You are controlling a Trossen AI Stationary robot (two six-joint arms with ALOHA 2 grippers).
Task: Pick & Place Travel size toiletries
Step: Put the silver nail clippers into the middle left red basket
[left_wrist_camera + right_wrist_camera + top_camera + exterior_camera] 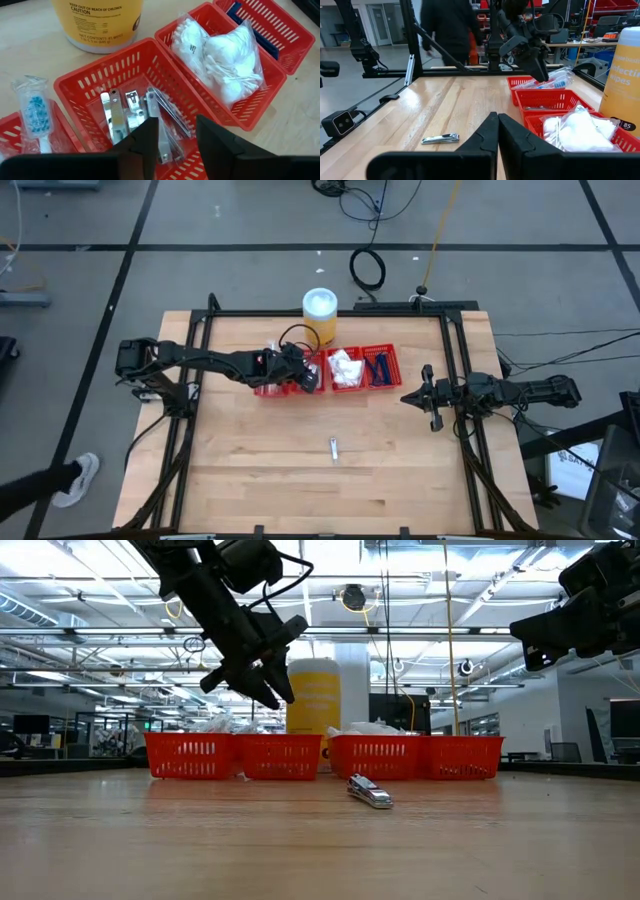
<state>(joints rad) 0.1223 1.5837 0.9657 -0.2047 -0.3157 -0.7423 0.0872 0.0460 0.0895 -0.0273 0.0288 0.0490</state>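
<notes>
My left gripper hangs open and empty above the red tray's second compartment, where several silvery clipper-like pieces lie. Blue-and-white sticks in clear wrap fill the compartment at one end. White crinkly packets fill the third, and dark blue razors the fourth. One more silvery piece lies flat on the bare wood nearer the table's near edge; it also shows in the low view and the right wrist view. My right gripper waits shut and empty to the right of the tray.
An orange jar with a white lid stands just behind the tray. Black frame rails run along the table's sides. Bare wood spreads between the tray and the near edge. A person stands beyond the table.
</notes>
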